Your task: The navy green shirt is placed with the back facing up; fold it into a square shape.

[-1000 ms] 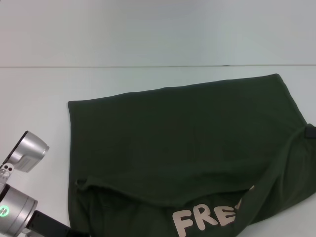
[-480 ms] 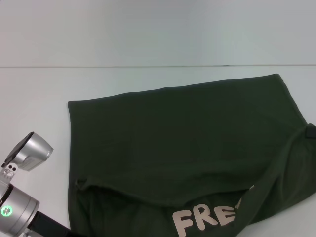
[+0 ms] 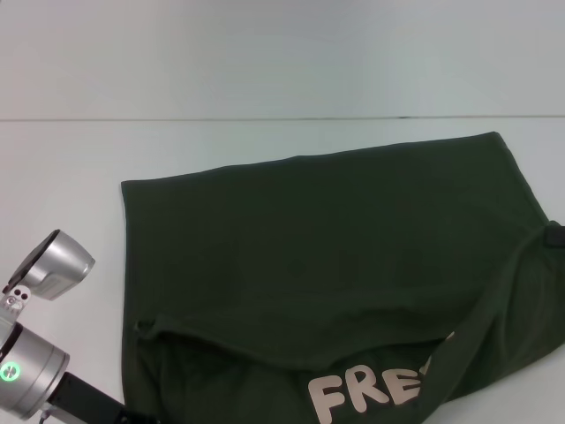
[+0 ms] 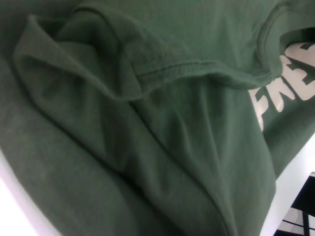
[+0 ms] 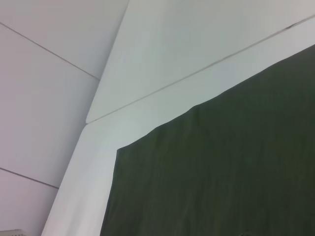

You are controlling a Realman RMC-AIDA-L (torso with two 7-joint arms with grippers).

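White table (image 3: 71, 177), navy green shirt (image 3: 335, 256) unmoved — left arm (image 3: 35, 353) barely shifted

Matte soft cloth shirt (image 3: 335, 265); smooth white table (image 3: 62, 168).

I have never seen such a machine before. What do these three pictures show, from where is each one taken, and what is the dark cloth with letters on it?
This is a robot with two arms and three cameras. The head view looks down from the robot's head at a white table. On it lies the navy green shirt, partly folded: a flap near the robot is turned over, showing pale letters "FRE". The silver piece at the lower left is part of the left arm, at the shirt's near left corner.

The left wrist view comes from a camera on that arm, very close to the fabric, showing folds, a stitched hem and the same letters. The right wrist view shows the shirt's flat edge and the table. No fingers appear, so I cannot tell whether anything is held.
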